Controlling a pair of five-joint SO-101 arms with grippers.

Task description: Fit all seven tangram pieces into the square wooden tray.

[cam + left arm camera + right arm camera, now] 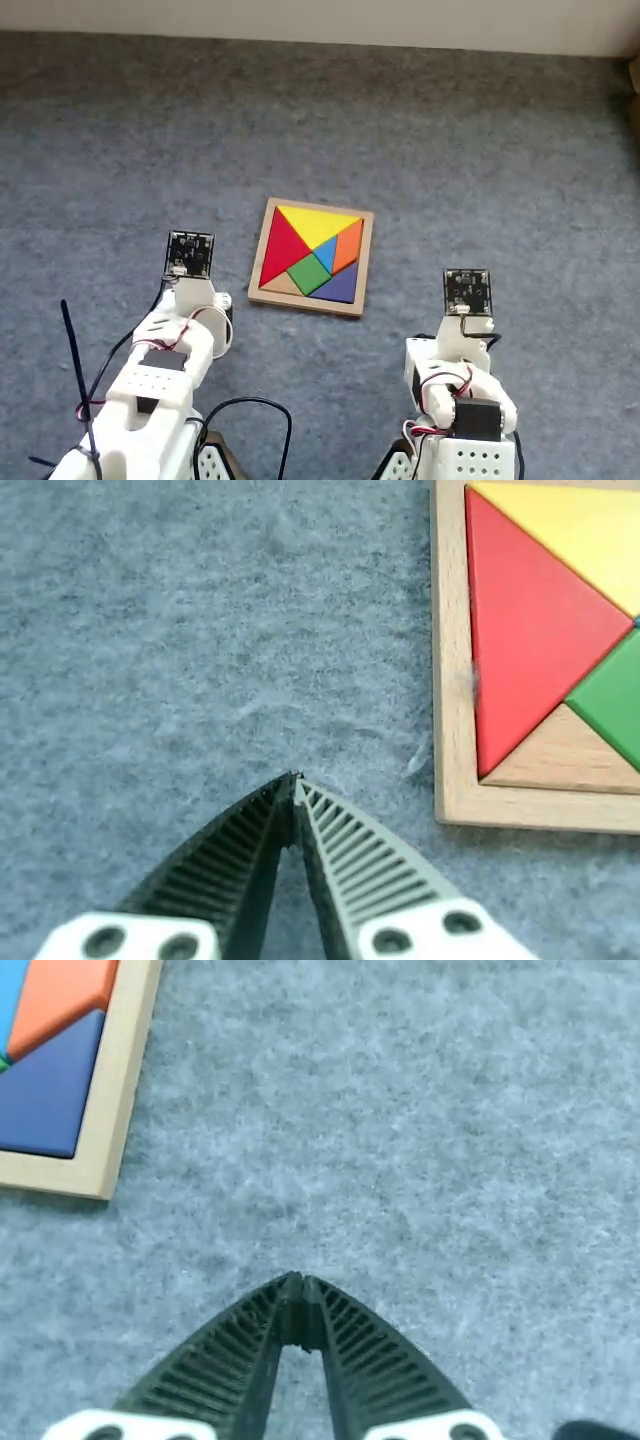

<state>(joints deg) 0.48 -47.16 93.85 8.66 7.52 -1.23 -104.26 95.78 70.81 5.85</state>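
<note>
Two white robot arms sit nearest, the left arm at the lower left of the high view and the right arm at the lower right. The left gripper and right gripper hover over grey carpet, each with its ribbed fingers pressed together on nothing. At frame centre lies the square wooden tray, holding the large yellow triangle, large red triangle, orange piece, small light-blue triangle, green square, dark-blue piece and bare wooden triangle.
</note>
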